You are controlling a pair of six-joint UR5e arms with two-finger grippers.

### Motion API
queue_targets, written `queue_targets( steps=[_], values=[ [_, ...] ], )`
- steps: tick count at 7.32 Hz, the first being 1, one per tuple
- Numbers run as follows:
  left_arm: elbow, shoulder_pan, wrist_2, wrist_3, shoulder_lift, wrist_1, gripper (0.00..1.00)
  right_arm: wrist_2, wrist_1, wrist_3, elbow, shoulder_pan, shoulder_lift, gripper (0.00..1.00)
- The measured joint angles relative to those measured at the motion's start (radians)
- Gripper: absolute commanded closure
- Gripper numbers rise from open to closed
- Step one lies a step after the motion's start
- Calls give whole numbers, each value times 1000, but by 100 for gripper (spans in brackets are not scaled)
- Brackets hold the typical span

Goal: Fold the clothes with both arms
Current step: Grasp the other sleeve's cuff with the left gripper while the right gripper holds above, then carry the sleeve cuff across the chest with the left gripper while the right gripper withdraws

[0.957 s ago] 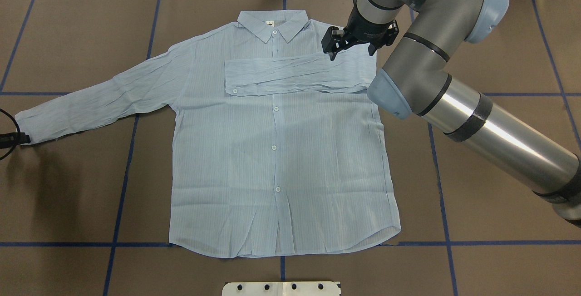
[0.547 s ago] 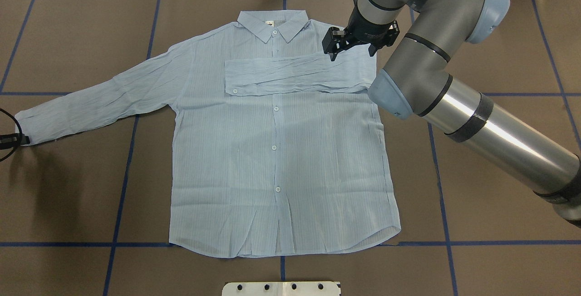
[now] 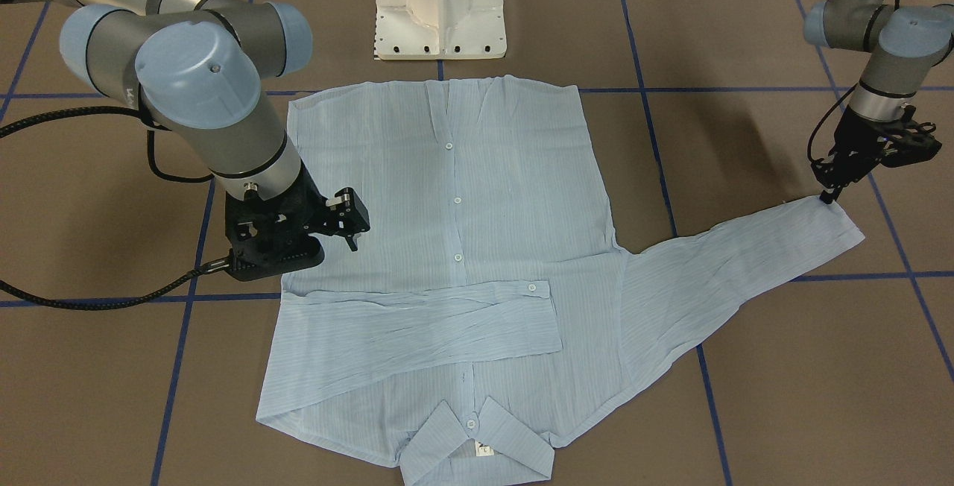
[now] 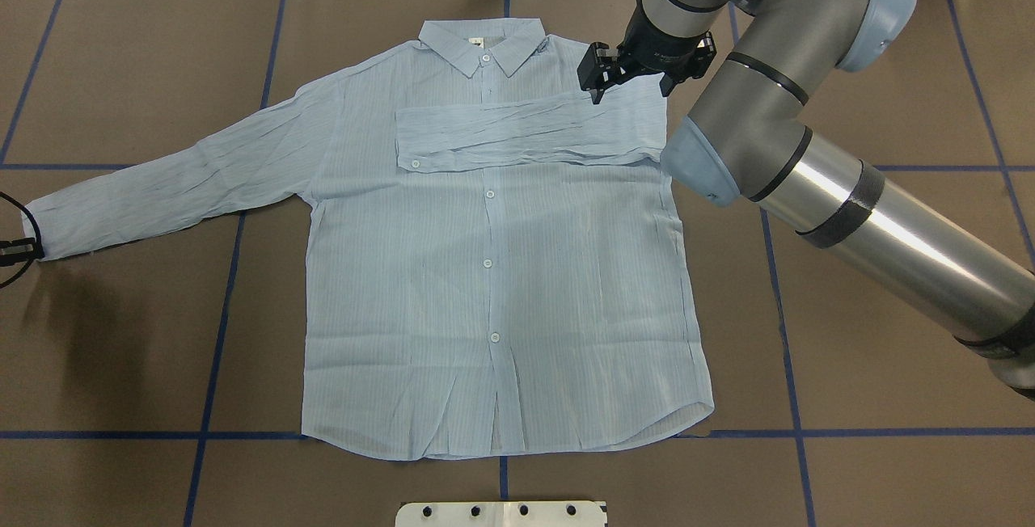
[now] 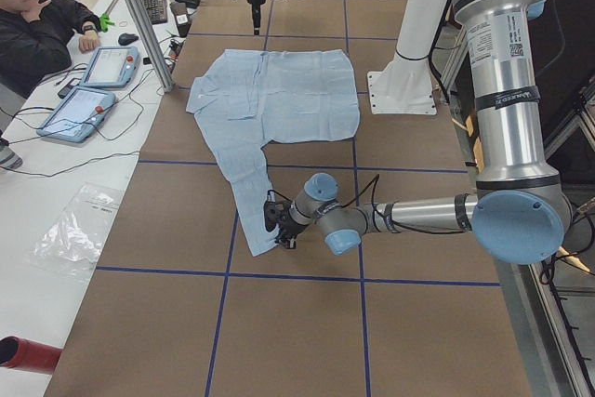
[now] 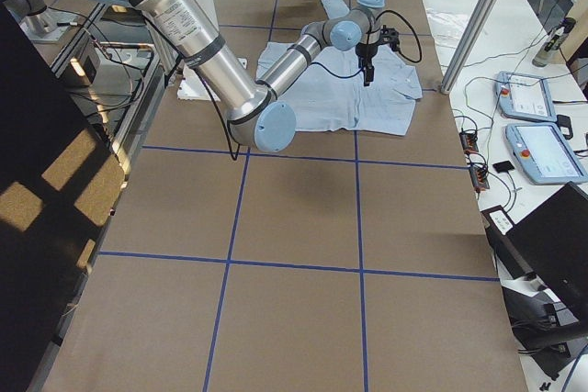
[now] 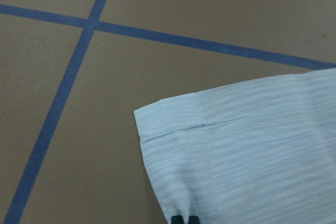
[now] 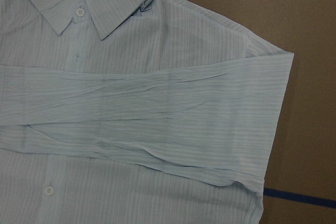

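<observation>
1. Overhead exterior: the shirt (image 4: 501,284) lies flat, front up, in the middle of the surface (image 4: 121,66). The right-hand sleeve (image 4: 517,135) is folded across the chest. The right end effector (image 4: 594,84), jaws apart and empty, hovers above it. The shirt has slid a little to the left.
2. Exterior front-facing: the left end effector (image 3: 827,197) pinches the corner of the outstretched cuff (image 3: 838,221).
3. Left wrist-mounted: it is clamped on the cuff's hem.
4. The first sleeve fold looks finished, so the second sleeve probably comes next.
</observation>
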Motion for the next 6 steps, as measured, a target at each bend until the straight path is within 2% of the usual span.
queue_targets(
  steps=[2,3,5,6],
  values=[
    [-46,-7,-24,14,6,7,100,8,-1,0,4,6,-7,0],
    [-102,-21,-65,44,7,45,100,15,-2,0,17,9,-24,0],
    [-250,-59,-122,84,-50,259,100,42,-4,0,56,21,-88,0],
    [-304,-68,-130,88,-146,415,100,48,-4,-1,77,27,-128,0]
  ],
)
